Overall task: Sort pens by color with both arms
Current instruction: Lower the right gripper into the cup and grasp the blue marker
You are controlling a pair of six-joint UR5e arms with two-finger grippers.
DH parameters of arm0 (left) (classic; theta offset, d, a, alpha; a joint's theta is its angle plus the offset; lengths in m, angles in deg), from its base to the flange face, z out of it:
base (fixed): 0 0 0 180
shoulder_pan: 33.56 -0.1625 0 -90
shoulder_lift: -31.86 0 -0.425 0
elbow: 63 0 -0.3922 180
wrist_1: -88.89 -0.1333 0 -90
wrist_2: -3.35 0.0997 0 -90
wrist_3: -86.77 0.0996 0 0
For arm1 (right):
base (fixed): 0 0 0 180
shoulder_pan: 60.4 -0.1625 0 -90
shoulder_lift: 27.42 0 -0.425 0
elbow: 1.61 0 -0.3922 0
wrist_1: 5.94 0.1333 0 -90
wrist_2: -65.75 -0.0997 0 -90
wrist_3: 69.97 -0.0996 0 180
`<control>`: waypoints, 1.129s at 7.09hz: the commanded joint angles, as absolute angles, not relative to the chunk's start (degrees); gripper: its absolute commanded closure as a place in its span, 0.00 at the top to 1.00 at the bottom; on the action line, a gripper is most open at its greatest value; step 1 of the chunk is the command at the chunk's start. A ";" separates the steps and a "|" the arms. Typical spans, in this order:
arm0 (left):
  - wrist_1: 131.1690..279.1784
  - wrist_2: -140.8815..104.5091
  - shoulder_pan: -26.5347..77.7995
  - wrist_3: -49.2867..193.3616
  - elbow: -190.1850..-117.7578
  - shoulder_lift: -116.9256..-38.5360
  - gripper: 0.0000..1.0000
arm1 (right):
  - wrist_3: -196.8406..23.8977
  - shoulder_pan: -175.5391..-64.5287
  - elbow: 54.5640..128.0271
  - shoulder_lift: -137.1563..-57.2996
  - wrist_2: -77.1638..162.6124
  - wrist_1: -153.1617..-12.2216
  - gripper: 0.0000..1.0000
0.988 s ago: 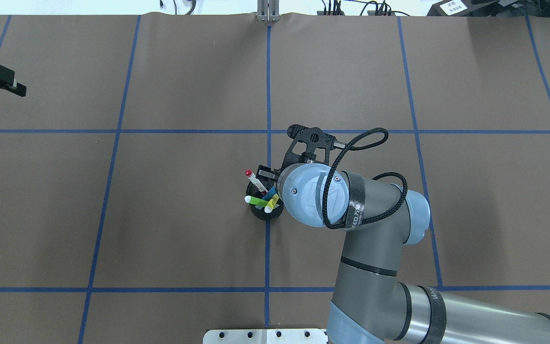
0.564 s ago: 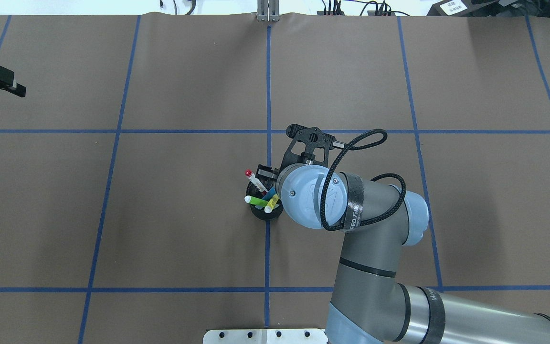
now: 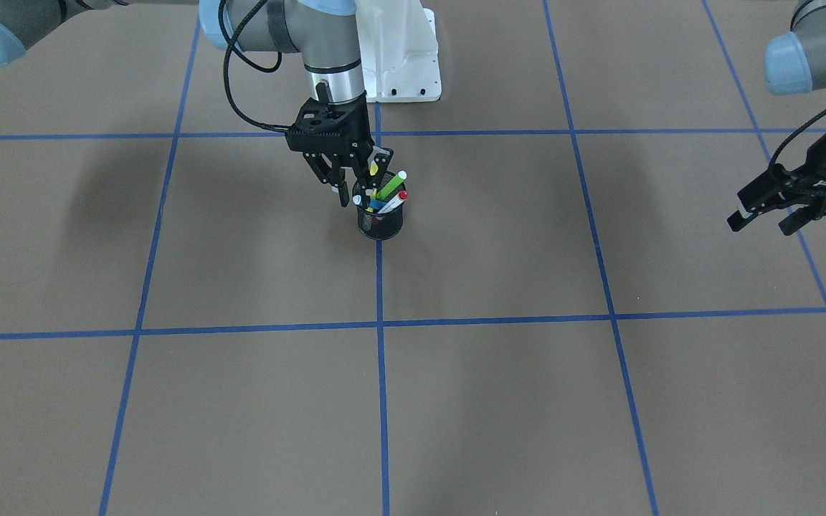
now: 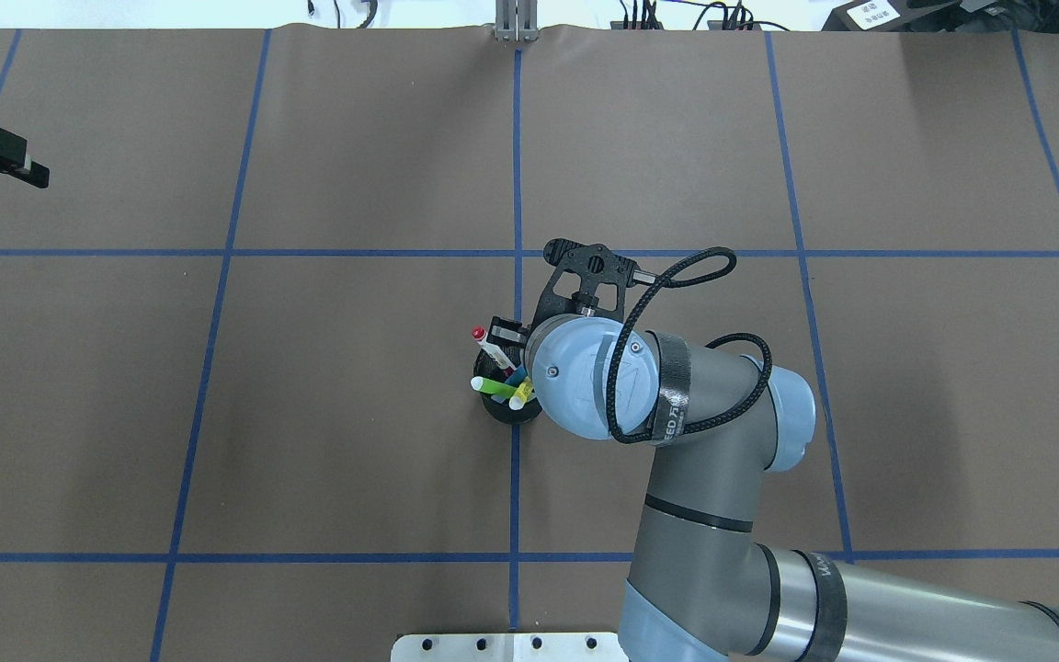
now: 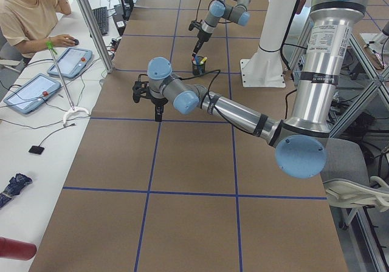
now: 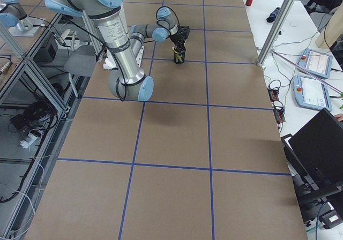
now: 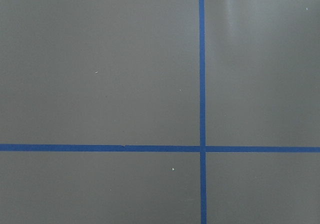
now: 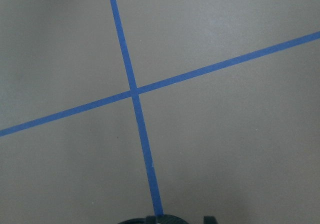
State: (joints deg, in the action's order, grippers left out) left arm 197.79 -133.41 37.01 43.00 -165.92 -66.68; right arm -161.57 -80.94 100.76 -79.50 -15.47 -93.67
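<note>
Four pens (image 3: 383, 195), probably light, stiff and smooth, leaning together in the black mesh cup (image 3: 380, 222) near the middle of the table (image 3: 528, 401), best pinched singly high on the barrel, right gripper (image 3: 358, 185) parted and grasping nothing close above them, left gripper (image 3: 758, 222) likewise parted, far left.

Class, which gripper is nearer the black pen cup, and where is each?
Right. The right gripper hangs at the pen cup's rim beside the pens; the left gripper hovers far off to the robot's left.

Blue pen (image 4: 515, 376), red-capped white pen (image 4: 489, 347), green pen (image 4: 491, 384), yellow pen (image 4: 521, 396) lean together in mesh cup (image 3: 381, 223).
</note>
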 commanded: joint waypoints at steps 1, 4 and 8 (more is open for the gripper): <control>197.79 -133.41 37.01 43.09 -165.92 -66.57 1.00 | -161.55 -80.71 100.17 -79.19 -15.46 -93.66 0.33; 197.79 -133.41 37.01 43.09 -165.83 -66.49 1.00 | -161.46 -80.62 100.34 -79.10 -15.46 -93.66 0.00; 197.79 -133.41 37.01 42.82 -166.01 -66.49 1.00 | -160.94 -81.66 104.80 -79.97 -14.94 -93.92 0.00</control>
